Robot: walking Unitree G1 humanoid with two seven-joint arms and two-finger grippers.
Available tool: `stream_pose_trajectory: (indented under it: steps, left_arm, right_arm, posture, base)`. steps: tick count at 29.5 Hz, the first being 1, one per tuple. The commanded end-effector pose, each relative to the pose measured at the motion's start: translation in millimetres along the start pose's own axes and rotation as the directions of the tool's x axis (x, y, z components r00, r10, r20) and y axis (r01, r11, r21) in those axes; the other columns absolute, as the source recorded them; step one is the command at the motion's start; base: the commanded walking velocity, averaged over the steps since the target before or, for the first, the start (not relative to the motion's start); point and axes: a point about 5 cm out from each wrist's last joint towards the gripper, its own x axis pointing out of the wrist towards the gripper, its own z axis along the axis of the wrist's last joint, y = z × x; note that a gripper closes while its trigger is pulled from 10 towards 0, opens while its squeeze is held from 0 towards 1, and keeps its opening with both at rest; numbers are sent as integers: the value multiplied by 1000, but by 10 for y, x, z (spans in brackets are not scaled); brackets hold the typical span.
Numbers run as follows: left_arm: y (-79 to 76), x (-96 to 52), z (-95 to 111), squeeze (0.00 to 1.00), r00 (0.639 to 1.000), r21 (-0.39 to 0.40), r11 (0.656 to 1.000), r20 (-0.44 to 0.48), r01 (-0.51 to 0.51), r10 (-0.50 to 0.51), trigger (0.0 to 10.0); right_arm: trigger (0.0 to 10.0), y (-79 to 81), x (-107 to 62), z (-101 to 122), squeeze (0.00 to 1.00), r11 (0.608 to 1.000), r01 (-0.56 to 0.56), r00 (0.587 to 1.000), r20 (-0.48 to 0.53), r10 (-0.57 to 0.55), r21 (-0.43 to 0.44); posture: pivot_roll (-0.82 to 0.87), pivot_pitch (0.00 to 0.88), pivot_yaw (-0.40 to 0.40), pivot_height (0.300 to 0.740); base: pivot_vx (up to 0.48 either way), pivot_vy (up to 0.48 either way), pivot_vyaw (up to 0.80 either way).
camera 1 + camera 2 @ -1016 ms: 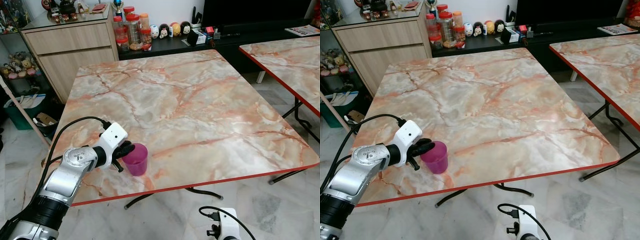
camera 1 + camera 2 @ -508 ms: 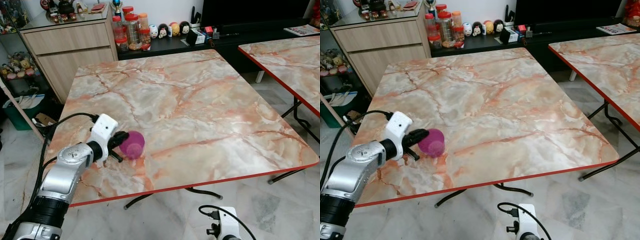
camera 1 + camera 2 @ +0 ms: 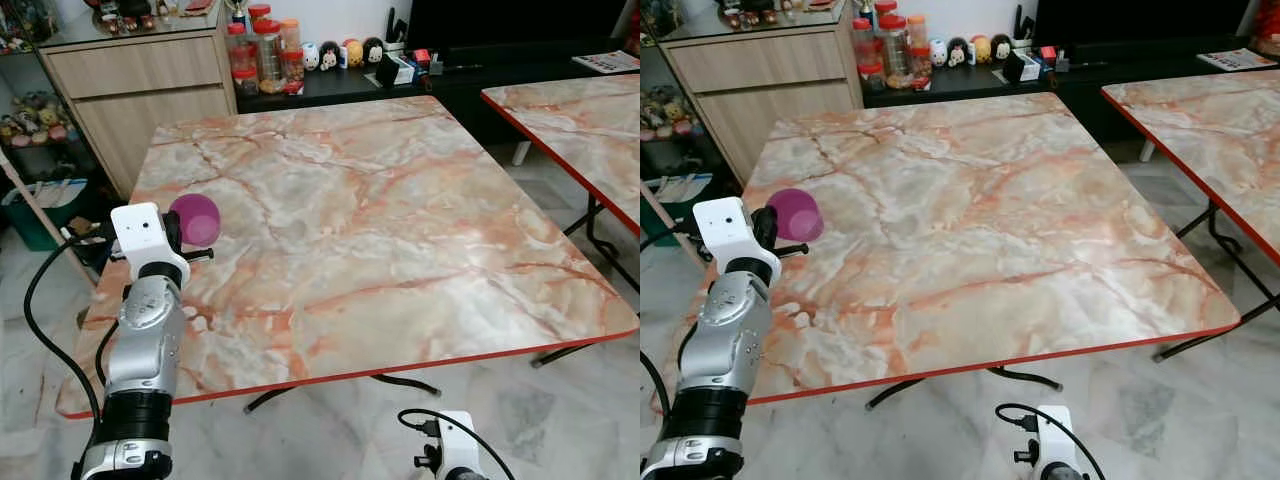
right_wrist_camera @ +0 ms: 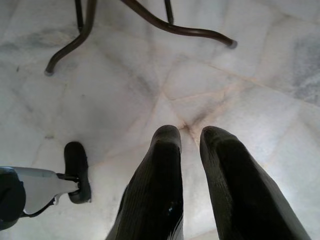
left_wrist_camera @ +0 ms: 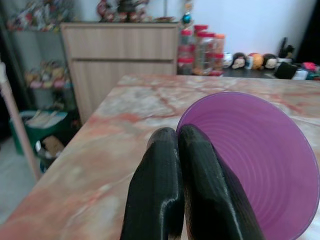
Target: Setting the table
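Left wrist view has the purple cup (image 5: pixel 260 165) lying on its side against the left gripper (image 5: pixel 182 145), mouth toward the camera, its rim pinched between the two black fingers (image 5: pixel 157 185), which are pressed nearly together. From the head, the cup (image 3: pixel 194 219) is held up over the left part of the marble table (image 3: pixel 400 220). The right gripper (image 4: pixel 189 137) hangs above the floor (image 4: pixel 125 75), fingers slightly parted, holding nothing.
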Motion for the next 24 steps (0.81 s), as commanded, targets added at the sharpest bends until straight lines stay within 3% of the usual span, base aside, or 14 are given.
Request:
stream_pose_trajectory:
  steps: [1, 12, 24]
  left_arm:
    - [-157, 25, 60, 0, 999, 35, 999, 36, 40, -41, 10000]
    - [-96, 46, 113, 0, 997, 31, 999, 82, -15, 12, 10000]
    - [-39, 18, 47, 0, 997, 13, 999, 70, -42, 41, 10000]
  right_arm:
    - [10000, -38, -1, 8, 0, 1000, 13, 1000, -1, -13, -1]
    - [10000, -44, -11, -40, 0, 1000, 17, 1000, -9, -17, 5]
    - [10000, -47, -13, -46, 0, 1000, 20, 1000, -8, -20, 4]
  posture:
    - [1, 0, 16, 740]
    - [-5, 0, 26, 740]
    - [-6, 0, 25, 740]
  base:
    - [0, -472, 0]
    - [0, -470, 0]
    - [0, -451, 0]
